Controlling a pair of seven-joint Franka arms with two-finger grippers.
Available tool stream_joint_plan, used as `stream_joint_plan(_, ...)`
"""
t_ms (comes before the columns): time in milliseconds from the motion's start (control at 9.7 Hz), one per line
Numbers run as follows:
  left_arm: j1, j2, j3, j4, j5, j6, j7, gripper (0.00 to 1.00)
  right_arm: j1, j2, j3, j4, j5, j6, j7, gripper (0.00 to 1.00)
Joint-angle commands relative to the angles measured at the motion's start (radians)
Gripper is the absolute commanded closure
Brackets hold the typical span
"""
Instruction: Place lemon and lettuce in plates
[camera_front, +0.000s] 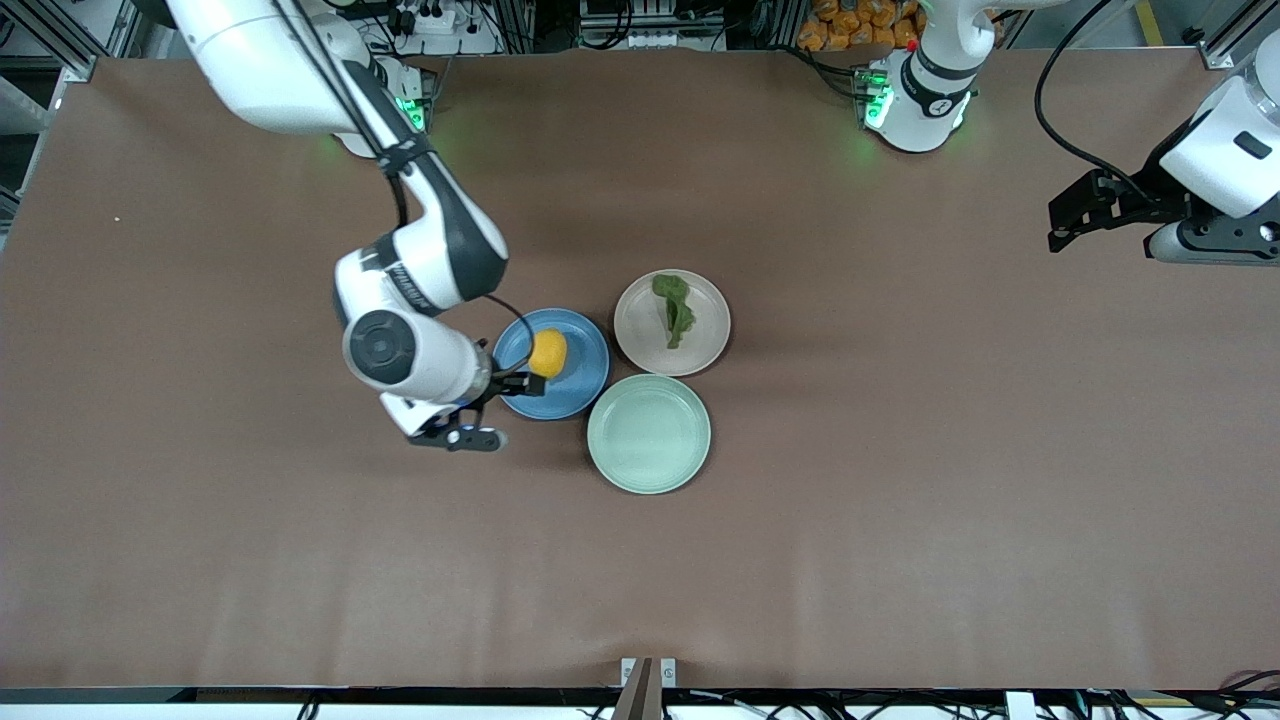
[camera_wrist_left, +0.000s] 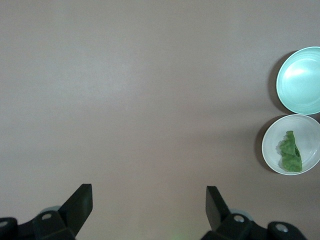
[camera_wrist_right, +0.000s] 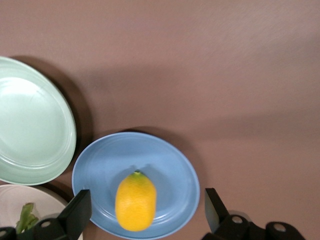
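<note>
The yellow lemon (camera_front: 548, 353) lies in the blue plate (camera_front: 580, 385). The dark green lettuce (camera_front: 675, 308) lies in the beige-pink plate (camera_front: 640, 335) beside it. My right gripper (camera_front: 498, 410) is open and empty, over the blue plate's edge toward the right arm's end. In the right wrist view the lemon (camera_wrist_right: 135, 201) sits in the blue plate (camera_wrist_right: 165, 165), apart from the open right gripper (camera_wrist_right: 147, 200). My left gripper (camera_front: 1065, 225) is open and empty, waiting over the left arm's end of the table. The left wrist view shows this gripper (camera_wrist_left: 149, 200), the lettuce (camera_wrist_left: 290, 152) and its plate (camera_wrist_left: 274, 150).
An empty pale mint-green plate (camera_front: 648, 433) touches both plates, nearer the front camera; it also shows in the left wrist view (camera_wrist_left: 300, 80) and the right wrist view (camera_wrist_right: 30, 135). Brown table (camera_front: 900, 500) all around.
</note>
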Motion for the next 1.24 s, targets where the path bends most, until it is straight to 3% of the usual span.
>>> stream_joint_plan(0, 0.003, 0.004, -0.001, 0.019, -0.005, -0.019, 0.012, 0.00, -0.058, 0.005, 0.006, 0.064, 0.009, -0.078, -0.080, 0.00)
stream_joint_plan(619, 0.003, 0.004, 0.002, 0.019, 0.000, 0.036, 0.011, 0.00, -0.187, 0.000, -0.001, 0.118, -0.015, -0.174, -0.197, 0.00)
stream_joint_plan(1031, 0.003, 0.004, -0.003, 0.018, -0.002, 0.024, 0.029, 0.00, -0.236, -0.038, -0.001, 0.118, -0.259, -0.225, -0.217, 0.00)
stream_joint_plan(1135, 0.003, 0.002, -0.003, 0.016, -0.002, 0.001, 0.032, 0.00, -0.250, -0.044, 0.000, 0.118, -0.266, -0.227, -0.231, 0.00)
